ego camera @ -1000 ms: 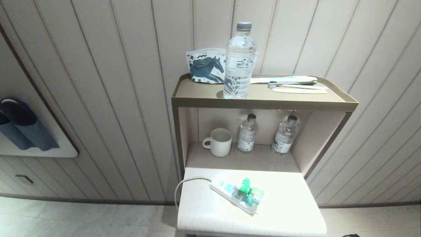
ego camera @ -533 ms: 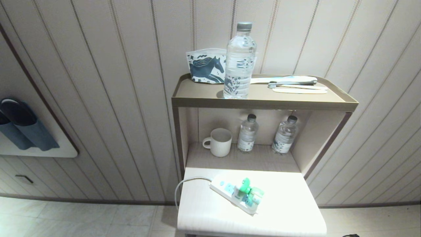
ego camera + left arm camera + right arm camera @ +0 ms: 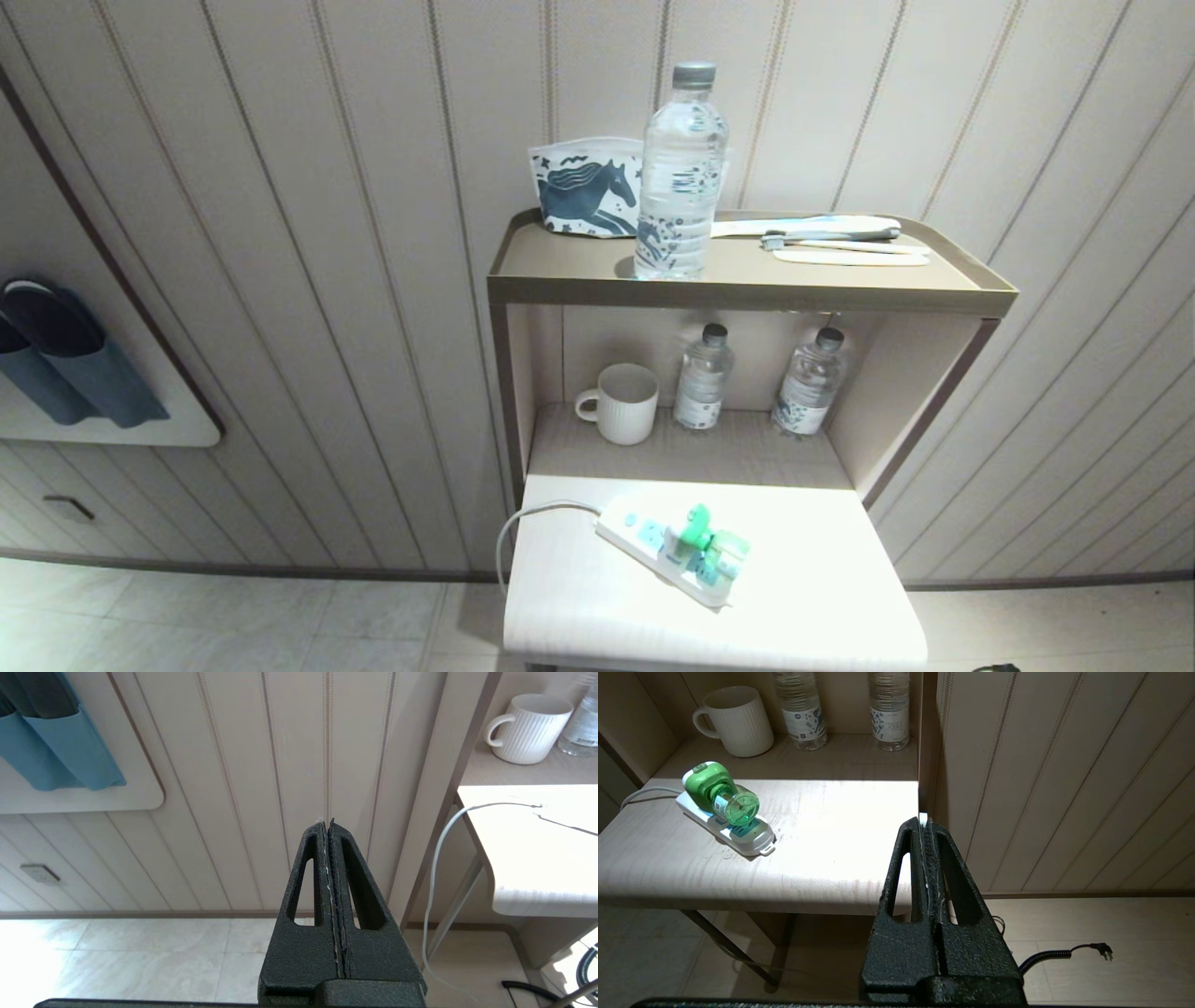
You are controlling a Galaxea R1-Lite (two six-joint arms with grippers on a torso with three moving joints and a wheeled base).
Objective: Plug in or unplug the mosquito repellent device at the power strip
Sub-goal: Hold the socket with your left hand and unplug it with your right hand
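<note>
Two water bottles [image 3: 702, 377] with clear liquid and a mug [image 3: 624, 402] sit on the lower shelf. The mosquito repellent device [image 3: 720, 793] is plugged into the power strip [image 3: 733, 833] on the table [image 3: 831, 858]. My right gripper [image 3: 924, 821] hangs off the table's edge, pinched closed on a thin white item; my left gripper [image 3: 327, 823] is closed and empty, down by the wall.

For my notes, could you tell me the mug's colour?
White, ribbed mug; clearest in the right wrist view.

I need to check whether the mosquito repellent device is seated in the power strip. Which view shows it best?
The right wrist view: the mosquito repellent device shows large, lying along the power strip. The head view shows it small and glare-washed; the left wrist view misses it.
</note>
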